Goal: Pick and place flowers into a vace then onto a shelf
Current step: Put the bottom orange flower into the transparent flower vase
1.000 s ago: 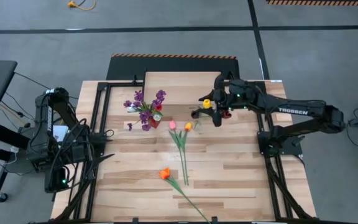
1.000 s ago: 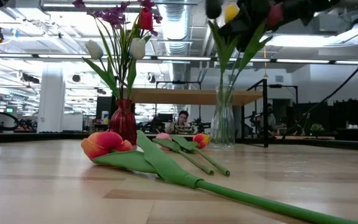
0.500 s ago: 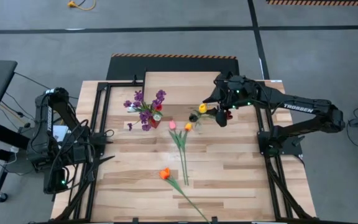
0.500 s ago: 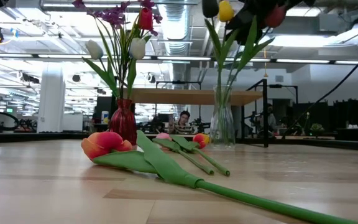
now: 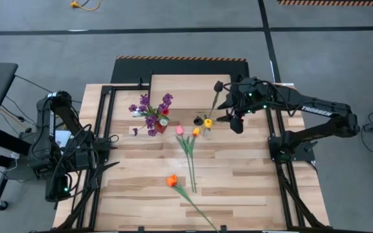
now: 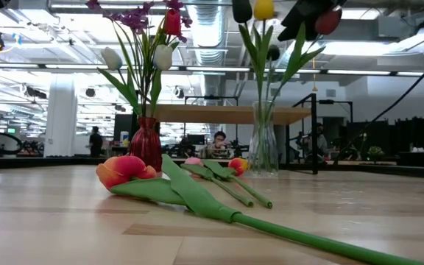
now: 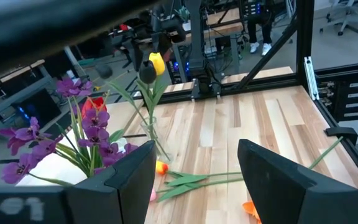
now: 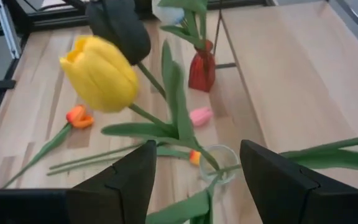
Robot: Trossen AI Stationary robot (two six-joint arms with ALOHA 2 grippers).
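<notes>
Right gripper (image 5: 233, 118) hovers just beside the clear vase (image 5: 205, 131), fingers spread, holding nothing; 4 tulips stand in the vase. Next pick looks like the pink tulip (image 5: 179, 130), lying nearer this arm, stem running toward the table's front. Left gripper (image 7: 194, 180) waits part open, far left.

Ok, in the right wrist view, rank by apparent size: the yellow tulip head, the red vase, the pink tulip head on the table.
1. Yellow tulip head, largest, though nearest the camera.
2. Red vase.
3. Pink tulip head, smallest.
True sizes stay unsure.
</notes>
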